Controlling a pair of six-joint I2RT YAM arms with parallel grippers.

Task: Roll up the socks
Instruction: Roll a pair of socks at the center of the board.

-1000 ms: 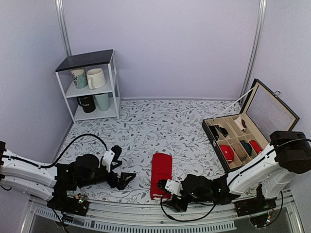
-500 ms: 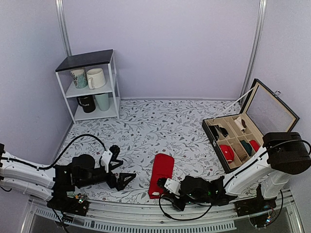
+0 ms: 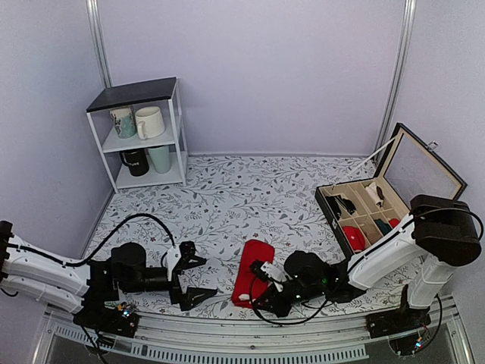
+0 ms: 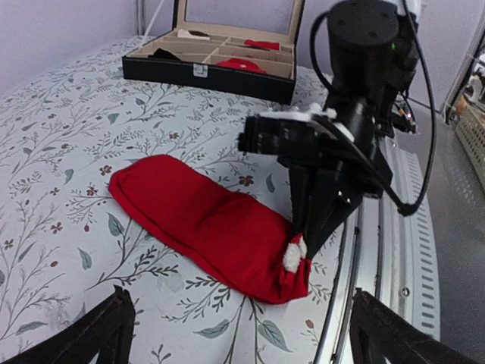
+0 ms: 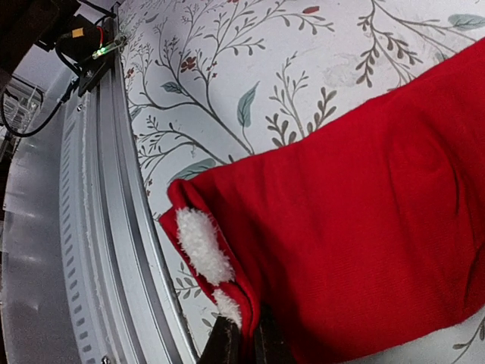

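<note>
Floral-printed cloth (image 3: 250, 197) covers the table, and the socks (image 3: 255, 267) lie on it near the front edge, between the two arms, as one long flat red shape that is not rolled. Their near end shows a white fleecy lining (image 5: 201, 244) at the open cuff. The right gripper (image 3: 250, 297) has its fingertips pressed together on that near corner, pinching the red knit just beside the metal rail (image 5: 98, 227) along the table's front. The left gripper (image 3: 198, 274) hovers low to the left of the socks, apart from them, with its fingers spread wide and nothing between them. To the right, well apart from the socks, stands an open compartment box (image 3: 333, 227) holding rolled bundles, its lid tilted back. A white shelf (image 3: 144, 129) with mugs (image 3: 149, 121) stands at the far left corner.
</note>
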